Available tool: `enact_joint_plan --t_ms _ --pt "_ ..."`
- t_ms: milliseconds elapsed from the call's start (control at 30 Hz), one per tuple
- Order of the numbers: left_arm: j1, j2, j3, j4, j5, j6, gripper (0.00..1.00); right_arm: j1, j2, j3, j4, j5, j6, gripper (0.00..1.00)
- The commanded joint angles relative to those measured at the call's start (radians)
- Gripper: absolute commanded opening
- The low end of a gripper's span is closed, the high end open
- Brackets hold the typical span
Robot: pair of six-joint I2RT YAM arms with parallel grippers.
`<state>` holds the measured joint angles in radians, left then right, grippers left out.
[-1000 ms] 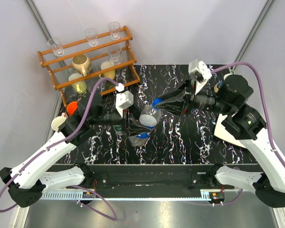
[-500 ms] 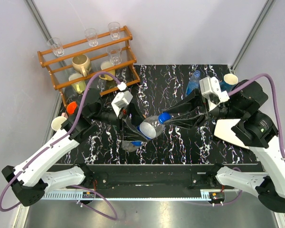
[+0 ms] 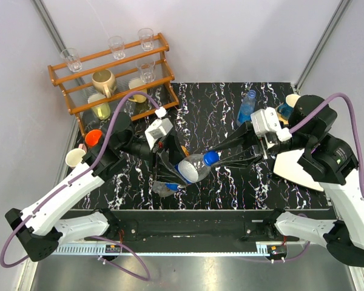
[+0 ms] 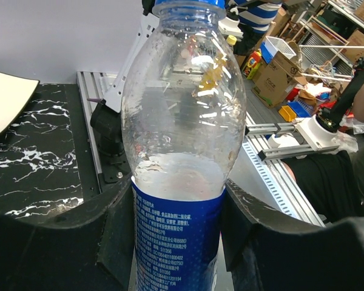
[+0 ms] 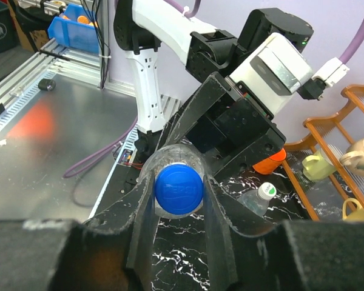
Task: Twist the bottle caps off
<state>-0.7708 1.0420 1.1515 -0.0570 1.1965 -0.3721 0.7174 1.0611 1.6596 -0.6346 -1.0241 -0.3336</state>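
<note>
Over the marble counter (image 3: 230, 109), the left claw (image 4: 177, 205) clamps the probably light, crushable blue-label bottle (image 4: 182, 109) at its label. The right claw (image 5: 177, 183) flanks the blue cap (image 5: 178, 193); whether it grips, I cannot tell.

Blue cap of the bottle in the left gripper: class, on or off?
On: the blue cap sits on the clear blue-labelled bottle, the right gripper around it.

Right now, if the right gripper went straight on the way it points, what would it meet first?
The blue cap of the clear bottle held by the left gripper; the right gripper straddles it, though contact is hard to judge.
</note>
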Motion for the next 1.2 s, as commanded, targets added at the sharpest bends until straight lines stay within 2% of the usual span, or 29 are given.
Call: enact_joint_plan --t_ms 0,167,267,333,433,500,567,600,733,833,933,967,1167 --pt "0.005 -0.008 0.025 0.152 0.024 -0.014 0.52 0.005 0.033 0.009 -0.178 -0.039 -0.085 0.00" --pt "0.005 -0.005 0.030 0.126 0.021 0.010 0.52 0.005 0.019 -0.015 -0.168 -0.019 -0.091 0.00" --pt "0.005 -0.008 0.042 0.059 -0.036 0.065 0.52 0.005 -0.007 -0.037 -0.098 0.051 -0.039 0.02" --pt "0.005 -0.008 0.057 -0.006 -0.064 0.111 0.52 0.007 -0.026 -0.063 -0.048 0.136 0.027 0.13" --pt "0.004 -0.004 0.073 -0.067 -0.144 0.157 0.52 0.007 -0.052 -0.081 0.036 0.254 0.106 0.37" --pt "0.004 -0.007 0.076 -0.095 -0.205 0.182 0.52 0.007 -0.055 -0.072 0.076 0.332 0.174 0.66" --pt "0.004 -0.005 0.076 -0.109 -0.256 0.196 0.53 0.005 -0.040 -0.046 0.110 0.399 0.228 0.82" --pt "0.004 -0.004 0.077 -0.119 -0.276 0.208 0.54 0.005 -0.035 -0.037 0.116 0.451 0.272 0.99" --pt "-0.004 -0.003 0.080 -0.147 -0.374 0.245 0.54 0.005 -0.039 -0.050 0.223 0.550 0.386 1.00" --pt "-0.037 -0.014 0.074 -0.167 -0.520 0.291 0.54 0.007 -0.038 -0.066 0.308 0.677 0.497 1.00" --pt "-0.103 -0.030 0.070 -0.168 -0.726 0.344 0.55 0.005 -0.023 -0.073 0.334 0.826 0.638 1.00" --pt "-0.125 -0.031 0.067 -0.168 -0.838 0.364 0.54 0.007 -0.023 -0.093 0.345 0.870 0.712 1.00" --pt "-0.251 -0.039 0.044 -0.110 -1.243 0.443 0.54 0.007 -0.018 -0.153 0.362 0.998 0.909 1.00"
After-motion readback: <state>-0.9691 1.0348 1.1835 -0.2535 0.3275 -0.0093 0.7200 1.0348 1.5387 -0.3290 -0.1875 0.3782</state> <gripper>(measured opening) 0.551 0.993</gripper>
